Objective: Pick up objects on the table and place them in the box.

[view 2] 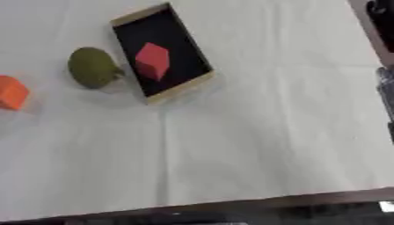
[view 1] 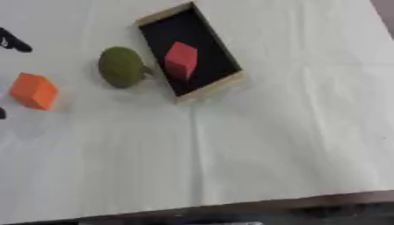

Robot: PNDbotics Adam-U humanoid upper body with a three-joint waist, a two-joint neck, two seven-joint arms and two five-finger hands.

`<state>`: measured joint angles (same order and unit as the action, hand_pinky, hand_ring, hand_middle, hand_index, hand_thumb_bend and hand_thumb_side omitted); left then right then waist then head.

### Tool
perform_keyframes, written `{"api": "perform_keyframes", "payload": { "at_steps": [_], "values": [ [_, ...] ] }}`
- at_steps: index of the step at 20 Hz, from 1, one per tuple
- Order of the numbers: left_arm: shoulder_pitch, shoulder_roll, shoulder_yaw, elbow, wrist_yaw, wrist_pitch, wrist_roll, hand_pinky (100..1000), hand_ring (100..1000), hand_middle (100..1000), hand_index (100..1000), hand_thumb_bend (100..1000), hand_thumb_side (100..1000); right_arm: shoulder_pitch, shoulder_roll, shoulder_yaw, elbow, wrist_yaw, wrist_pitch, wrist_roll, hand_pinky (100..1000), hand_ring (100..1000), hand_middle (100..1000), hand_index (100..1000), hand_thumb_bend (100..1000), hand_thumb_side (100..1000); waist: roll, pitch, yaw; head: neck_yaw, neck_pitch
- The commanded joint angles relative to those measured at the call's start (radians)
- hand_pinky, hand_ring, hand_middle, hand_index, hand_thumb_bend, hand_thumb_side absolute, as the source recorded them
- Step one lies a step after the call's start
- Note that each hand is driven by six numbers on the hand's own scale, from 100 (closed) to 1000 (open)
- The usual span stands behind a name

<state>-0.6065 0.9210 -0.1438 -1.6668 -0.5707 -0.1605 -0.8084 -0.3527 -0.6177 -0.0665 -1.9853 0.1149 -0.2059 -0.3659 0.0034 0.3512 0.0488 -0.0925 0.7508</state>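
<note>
A shallow box (view 1: 151, 19) with pale wooden end walls and a black floor lies askew on the white table cover (view 1: 269, 145). A red block (view 1: 181, 60) stands inside the box, on its black floor, near the middle. Just left of the box, close against its long side, lies a round olive-green object (view 1: 121, 67) with a short stub pointing at the box. Farther left of the box, well apart from it and beyond the green object, an orange cube (view 1: 33, 91) sits on the cover. Of the left hand (view 1: 13, 42) only dark tips show at the left edge, one up and left of the orange cube, the other down and left of it, not touching it, and far from the box; whether its fingers are spread or curled I cannot tell. Far right of the box, at the right eye view's edge, dark shapes show that I cannot identify.
</note>
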Motion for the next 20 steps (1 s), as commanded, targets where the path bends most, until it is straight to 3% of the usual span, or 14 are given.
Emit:
{"api": "perform_keyframes", "payload": {
  "at_steps": [1, 10, 20],
  "values": [
    [-0.011, 0.013, 0.018, 0.039, -0.044, 0.001, 0.024, 924, 898, 857, 950, 602, 166, -0.010, -0.011, -0.009, -0.015, 0.001, 0.000, -0.003, 852, 789, 793, 891, 100, 660, -0.001, -0.017, -0.002, 0.007, -0.012],
    [-0.037, -0.029, 0.016, 0.120, -0.097, 0.003, 0.122, 926, 900, 870, 950, 586, 139, -0.009, 0.000, -0.009, -0.015, 0.000, 0.000, -0.002, 852, 786, 789, 891, 100, 662, -0.009, -0.009, -0.004, 0.019, -0.017],
    [-0.065, -0.064, -0.006, 0.194, -0.118, -0.023, 0.088, 913, 891, 851, 929, 573, 100, -0.009, 0.009, -0.010, -0.015, -0.003, 0.002, -0.007, 852, 786, 789, 891, 100, 664, -0.011, -0.001, -0.009, 0.022, -0.021]
  ]
}}
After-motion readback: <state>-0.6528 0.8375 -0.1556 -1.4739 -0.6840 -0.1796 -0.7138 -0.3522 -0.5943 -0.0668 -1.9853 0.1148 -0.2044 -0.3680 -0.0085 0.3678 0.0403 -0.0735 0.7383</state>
